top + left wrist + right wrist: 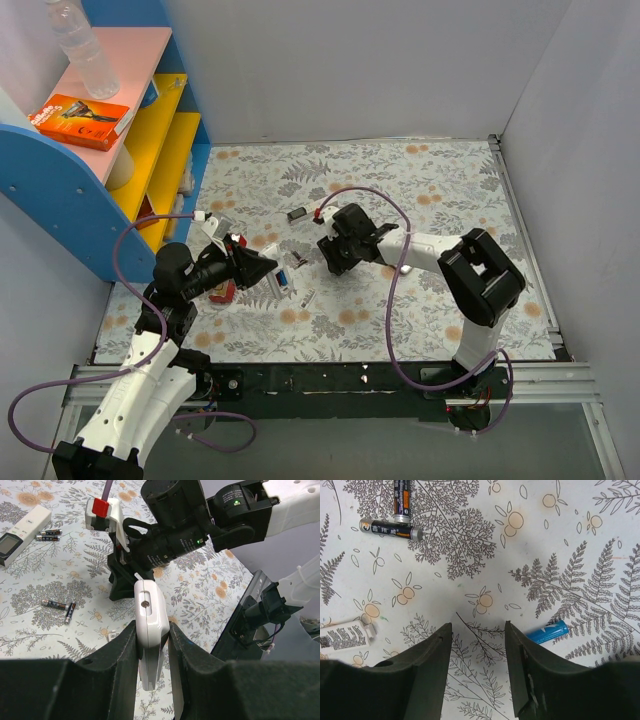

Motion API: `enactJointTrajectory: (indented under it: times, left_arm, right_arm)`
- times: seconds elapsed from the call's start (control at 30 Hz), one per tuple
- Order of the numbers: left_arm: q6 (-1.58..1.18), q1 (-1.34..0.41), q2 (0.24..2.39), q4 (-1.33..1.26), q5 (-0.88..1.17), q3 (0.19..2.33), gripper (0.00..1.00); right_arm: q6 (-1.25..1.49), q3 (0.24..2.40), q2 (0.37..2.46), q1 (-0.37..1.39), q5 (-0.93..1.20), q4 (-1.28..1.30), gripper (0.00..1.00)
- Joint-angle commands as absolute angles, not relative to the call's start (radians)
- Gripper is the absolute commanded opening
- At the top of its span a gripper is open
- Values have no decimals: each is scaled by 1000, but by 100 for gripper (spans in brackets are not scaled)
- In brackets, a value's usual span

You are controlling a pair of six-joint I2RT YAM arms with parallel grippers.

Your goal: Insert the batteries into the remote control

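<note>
- Left arm first: the left fingers (127, 642) are clamped on the remote control (150, 607), one on each side of its white body. It is held up over the floral bench (210, 587), its far end pointing down.
- Over to the right arm: the right fingers (440, 650) point down at the bench and stand apart. We see only fern print between them.
- A blue battery (547, 632) lies flat just beside the outer side of one right finger. It looks untouched, though the finger hides one end of it.
- Two black batteries (390, 530) lie close together at a right angle, farther out on the bench.
- From the left wrist view we spot another pair of batteries (48, 534) right beside a white device (25, 530) with a small screen.
- A small white printed piece (342, 636) sits at the edge of the right wrist view; we can't tell what it is.
</note>
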State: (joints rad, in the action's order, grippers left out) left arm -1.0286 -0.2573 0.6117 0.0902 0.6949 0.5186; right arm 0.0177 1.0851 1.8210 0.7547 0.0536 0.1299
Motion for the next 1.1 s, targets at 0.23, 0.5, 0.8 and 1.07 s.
enactJointTrajectory:
  times: [0.23,0.5,0.8,1.07]
  left_arm:
    - [-1028,-253,606,77,689,523,0]
    - [-1038,-253,606,80,667,522,0]
    - [-1046,-252,600,95,627,523,0]
    - [-1049,-252,595,97,618,520,0]
  right_arm:
    - [29,1032,1747,759,5,236,53]
    - [84,1022,1609,769,-53,245,52]
    - [228,1040,1663,769,-221,247,39]
    - [281,1055,1713,769,-213,198,34]
